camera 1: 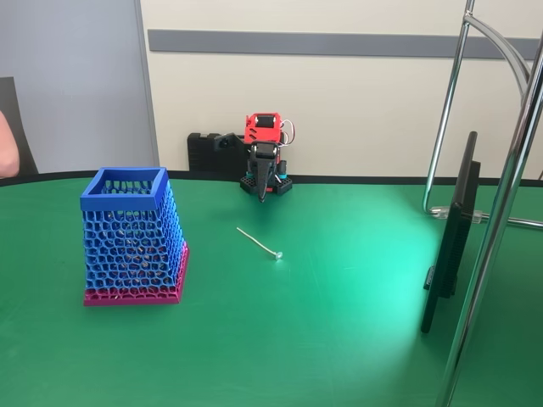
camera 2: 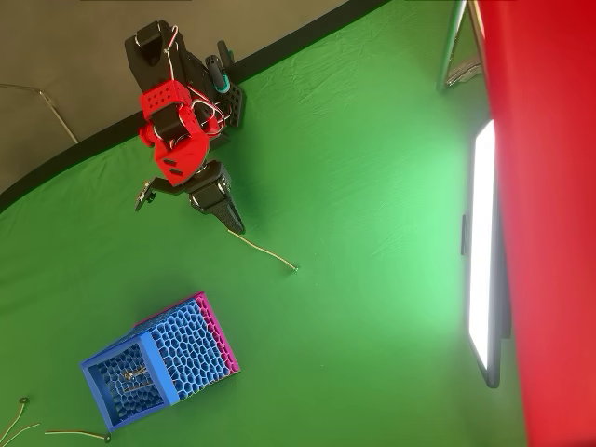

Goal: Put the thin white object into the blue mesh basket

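Nothing is done yet: your stick (camera 1: 258,242) lies on the table (camera 1: 339,322), between gripper (camera 1: 262,195) and basket (camera 1: 131,237). Jaws look closed and empty, though small here. Grasp, carry and drop all remain.

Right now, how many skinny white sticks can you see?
4 clear ones. The thin white object lies mid-table, near the jaws. Three more sticks lie past the blue mesh basket. More may hide inside it.
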Controlling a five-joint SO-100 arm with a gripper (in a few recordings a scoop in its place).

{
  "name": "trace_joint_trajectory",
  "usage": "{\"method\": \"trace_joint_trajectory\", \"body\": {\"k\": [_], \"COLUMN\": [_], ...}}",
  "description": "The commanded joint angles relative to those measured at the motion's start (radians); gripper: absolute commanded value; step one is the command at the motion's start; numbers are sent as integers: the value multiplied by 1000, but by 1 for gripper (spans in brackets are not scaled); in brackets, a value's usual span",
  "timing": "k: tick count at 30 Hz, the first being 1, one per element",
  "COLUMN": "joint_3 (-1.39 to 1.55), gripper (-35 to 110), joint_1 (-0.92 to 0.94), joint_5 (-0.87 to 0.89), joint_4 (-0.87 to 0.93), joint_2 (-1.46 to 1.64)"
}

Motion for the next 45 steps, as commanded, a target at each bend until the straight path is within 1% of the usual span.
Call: {"method": "trace_joint_trajectory", "body": {"k": [1, 8, 16, 24, 34, 41, 45], "joint_3": [2, -17, -140, -291, -670, -824, -930], "gripper": [1, 1, 1, 13, 16, 16, 20], "joint_1": [-5, 9, 2, -35, -83, -114, -115], "joint_5": [11, 38, 115, 204, 430, 604, 704], "joint_4": [-21, -101, -103, -95, -31, -6, 32], "joint_2": [-29, -109, -264, -482, -1019, -1236, -1376]}}
